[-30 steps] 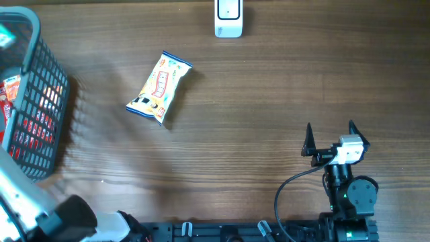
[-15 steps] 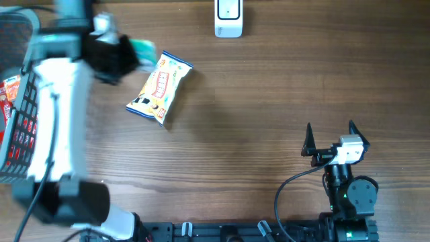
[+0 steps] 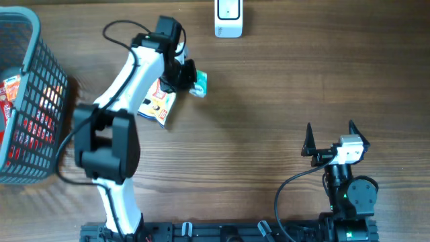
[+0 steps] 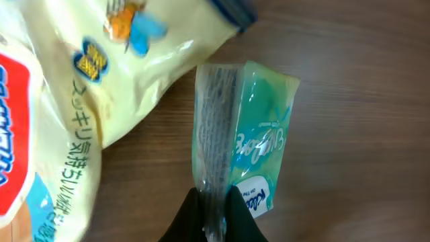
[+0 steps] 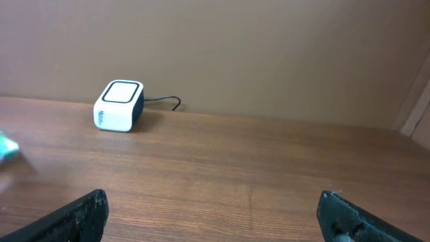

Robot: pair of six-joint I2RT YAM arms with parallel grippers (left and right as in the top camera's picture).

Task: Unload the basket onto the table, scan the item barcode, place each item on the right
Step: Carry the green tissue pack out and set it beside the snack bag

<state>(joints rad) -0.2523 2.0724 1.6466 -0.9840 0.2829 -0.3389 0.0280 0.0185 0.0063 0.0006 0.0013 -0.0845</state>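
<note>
Grip confirmed: I see the left fingers [image 4: 188, 222] pinched shut on the crimped edge of the teal packet [image 4: 248, 134]. It is held over the desk [image 3: 269, 121], just beside the yellow snack bag [image 3: 158, 102] and near the white scanner [image 3: 228, 18]. The right fingers [image 3: 309, 141] stand wide apart, holding nothing, well away by the near edge. The black basket [image 3: 40, 94] sits far left.

The wooden bench [image 3: 269, 101] carries a black basket [image 3: 47, 114] at its left edge, a white scanner [image 3: 228, 19] at its far edge, and a yellow snack packet [image 3: 160, 106] between them.
</note>
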